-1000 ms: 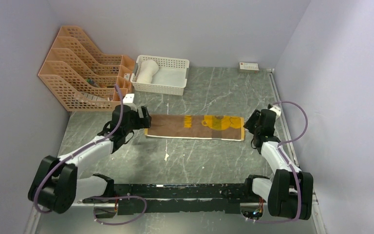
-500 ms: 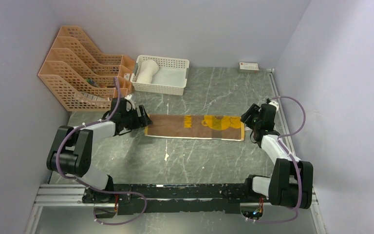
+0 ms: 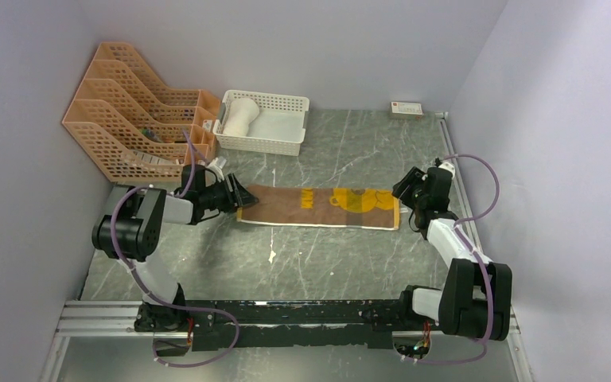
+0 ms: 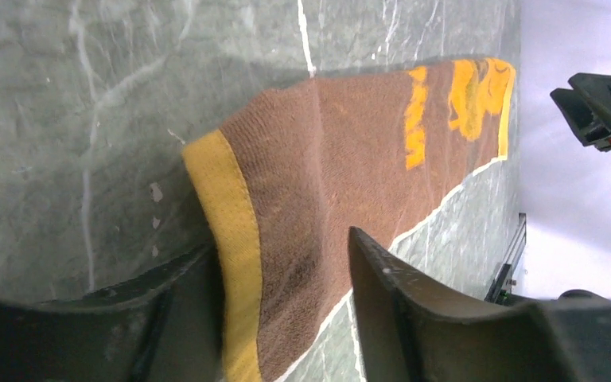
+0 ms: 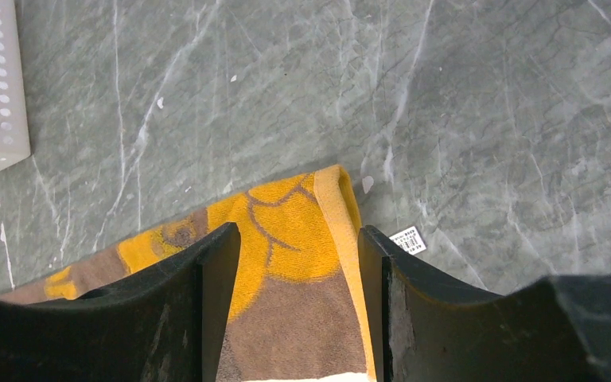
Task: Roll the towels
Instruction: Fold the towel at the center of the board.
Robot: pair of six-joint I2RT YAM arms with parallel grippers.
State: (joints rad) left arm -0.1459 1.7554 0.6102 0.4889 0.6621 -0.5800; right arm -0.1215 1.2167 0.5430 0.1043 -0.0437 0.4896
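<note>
Now the brown towel (image 3: 318, 207) lies flat on the worktop (image 3: 326, 263), its left end between the parted jaws of the left gripper (image 3: 241, 199) and its right end below the open right gripper (image 3: 402, 191). The cream towel (image 3: 240, 118) sits rolled in the basket (image 3: 266, 146).

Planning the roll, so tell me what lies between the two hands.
Only the brown towel, spread flat, lies between the left hand and the right hand, one at each end. The top view shows it.

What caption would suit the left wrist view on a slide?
Left gripper, jaws apart, straddles the yellow-hemmed end of the brown towel lying flat on the table.
</note>
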